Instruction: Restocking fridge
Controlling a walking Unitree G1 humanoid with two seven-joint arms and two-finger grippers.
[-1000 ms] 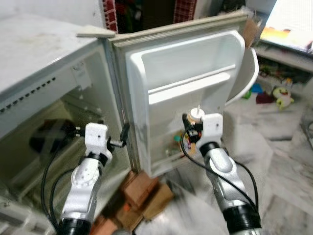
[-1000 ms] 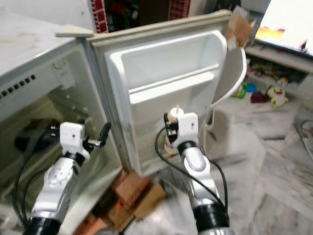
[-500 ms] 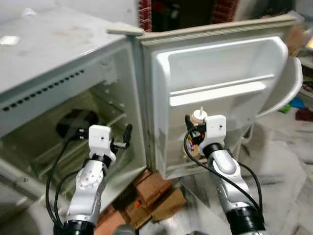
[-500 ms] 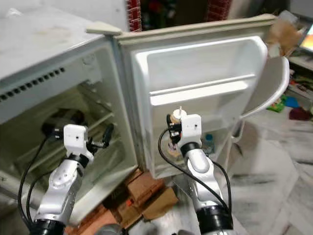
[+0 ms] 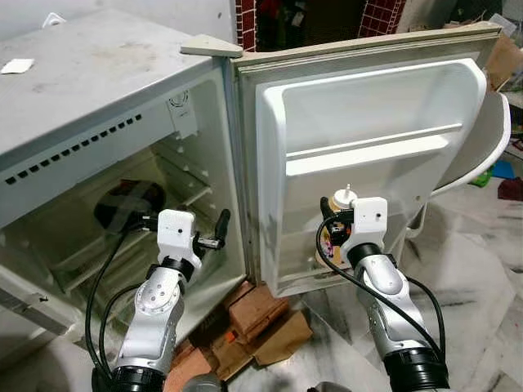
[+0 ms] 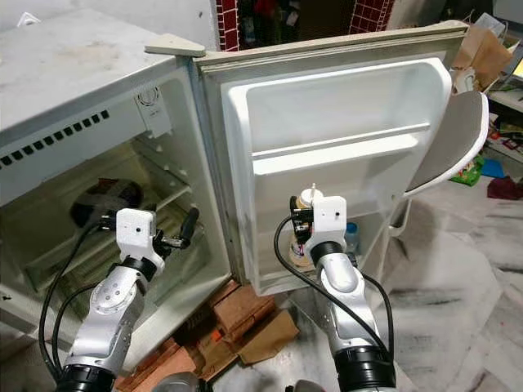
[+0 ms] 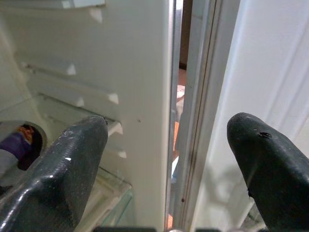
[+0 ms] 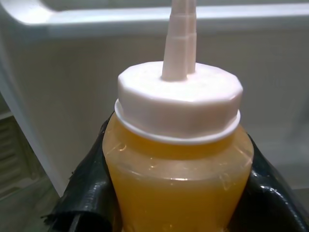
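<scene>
The right hand (image 5: pixel 337 237) grips a sauce bottle (image 8: pixel 177 159) of orange liquid with a white nozzle cap, low in the centre-right of the frame before the open fridge door (image 5: pixel 368 155). Over the last second the camera has swung left and steadied, bringing the door's lower shelf (image 6: pixel 372 237) closer to the bottle; the placing step looks near. The left hand (image 5: pixel 214 231), fingers (image 7: pixel 72 164) spread wide and empty, hovers lower left by the fridge (image 5: pixel 82 98) and its hinge edge.
</scene>
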